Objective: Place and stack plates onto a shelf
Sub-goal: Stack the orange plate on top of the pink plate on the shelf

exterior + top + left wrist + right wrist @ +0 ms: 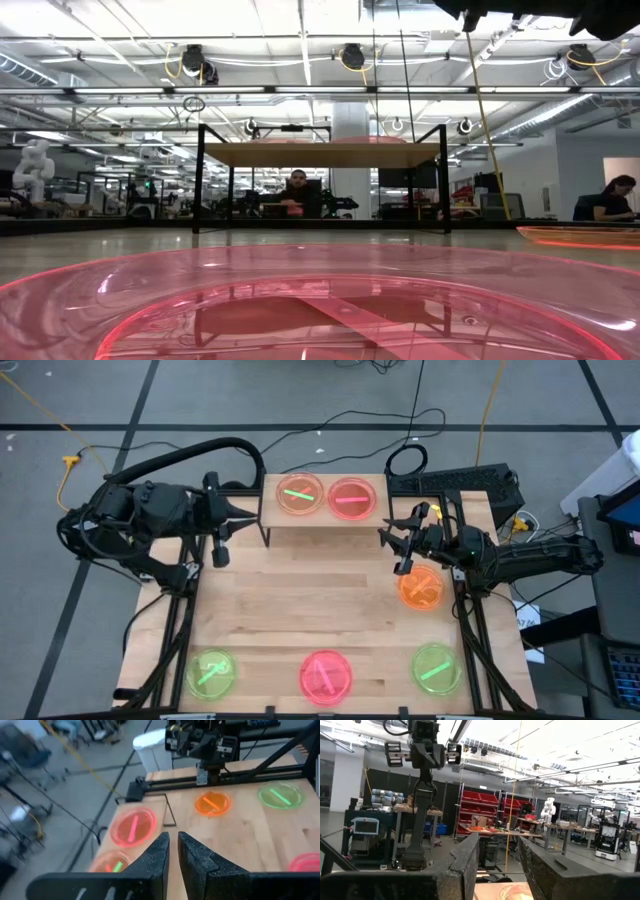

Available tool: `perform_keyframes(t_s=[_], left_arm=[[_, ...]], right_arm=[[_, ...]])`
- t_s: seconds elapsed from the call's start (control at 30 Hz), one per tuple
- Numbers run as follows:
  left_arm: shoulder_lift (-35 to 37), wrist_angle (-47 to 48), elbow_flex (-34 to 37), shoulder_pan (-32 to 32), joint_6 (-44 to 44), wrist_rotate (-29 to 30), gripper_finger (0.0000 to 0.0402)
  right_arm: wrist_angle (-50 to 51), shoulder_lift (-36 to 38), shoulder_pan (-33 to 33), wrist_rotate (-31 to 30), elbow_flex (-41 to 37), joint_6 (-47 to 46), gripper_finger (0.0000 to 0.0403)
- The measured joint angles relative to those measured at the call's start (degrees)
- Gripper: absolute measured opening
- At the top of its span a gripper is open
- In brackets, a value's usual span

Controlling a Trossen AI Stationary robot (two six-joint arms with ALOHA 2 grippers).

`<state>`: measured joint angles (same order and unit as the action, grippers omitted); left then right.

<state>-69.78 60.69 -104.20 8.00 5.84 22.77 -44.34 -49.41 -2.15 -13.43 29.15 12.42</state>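
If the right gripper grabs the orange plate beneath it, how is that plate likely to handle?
The orange plate looks thin, translucent plastic, so probably light and fairly stiff. Its glossy surface suggests it may slip between the fingers. Lying flat and shallow on the table, it would likely slide rather than tip if nudged by the right gripper.

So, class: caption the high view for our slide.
Three plates on the shelf, four on the table, both arms raised.

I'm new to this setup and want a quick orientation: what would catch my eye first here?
The neon plates: three sit on the shelf at the table's far edge, a stacked green and orange pair beside a pink plate. Four more lie on the table: an orange plate under the right arm, and three along the near edge.
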Motion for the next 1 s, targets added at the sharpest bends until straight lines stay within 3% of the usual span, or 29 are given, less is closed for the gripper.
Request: perform_keyframes(t_s=[1.0], left_arm=[[-0.5,-4.0,0.0,0.0,2.9,-0.1,0.0047]], right_arm=[[-0.1,0.0,0.0,0.0,0.0,-0.7,0.0123]])
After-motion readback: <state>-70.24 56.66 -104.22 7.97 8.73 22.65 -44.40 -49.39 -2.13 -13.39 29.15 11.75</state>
